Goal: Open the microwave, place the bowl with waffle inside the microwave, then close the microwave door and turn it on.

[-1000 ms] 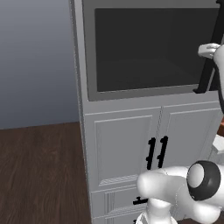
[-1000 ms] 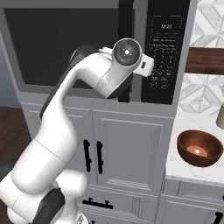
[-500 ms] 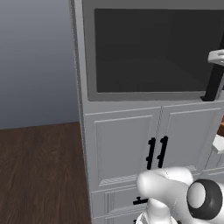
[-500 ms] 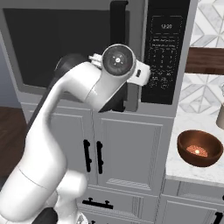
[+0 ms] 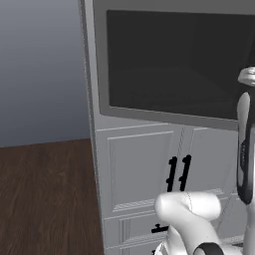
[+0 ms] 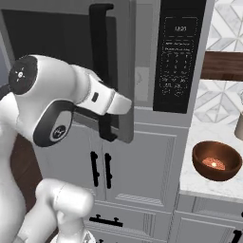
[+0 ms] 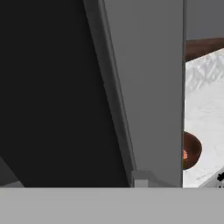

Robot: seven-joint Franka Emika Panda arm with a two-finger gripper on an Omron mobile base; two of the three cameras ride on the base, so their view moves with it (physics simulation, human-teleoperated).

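1. In the left base view, the microwave (image 5: 174,64) is seen built into a tall grey cabinet column, its wide dark glass front taking up the upper right. Below it are grey panelled cabinet doors (image 5: 144,169) with short black handles (image 5: 178,173). A dark wood floor (image 5: 45,194) lies to the left. Part of the white arm (image 5: 187,211) is seen at the bottom, and a white and black link rises along the right edge.

2. In the right base view, the microwave door (image 6: 124,71) is swung partly out from the body, and its long black bar handle (image 6: 100,71) stands upright in front of the glass. The dark control strip (image 6: 178,57) is to its right. The arm's gripper reaches to the door's handle; its fingers are not clearly seen, so whether it is spread or pinching cannot be told. The bowl (image 6: 217,160), brown and round with something orange inside, rests on the pale bench (image 6: 209,182) to the right, well apart from the microwave.

3. In the hand view, the door's grey edge (image 7: 148,87) is seen close up beside dark glass, with the bowl (image 7: 190,150) partly visible past it on the bench.
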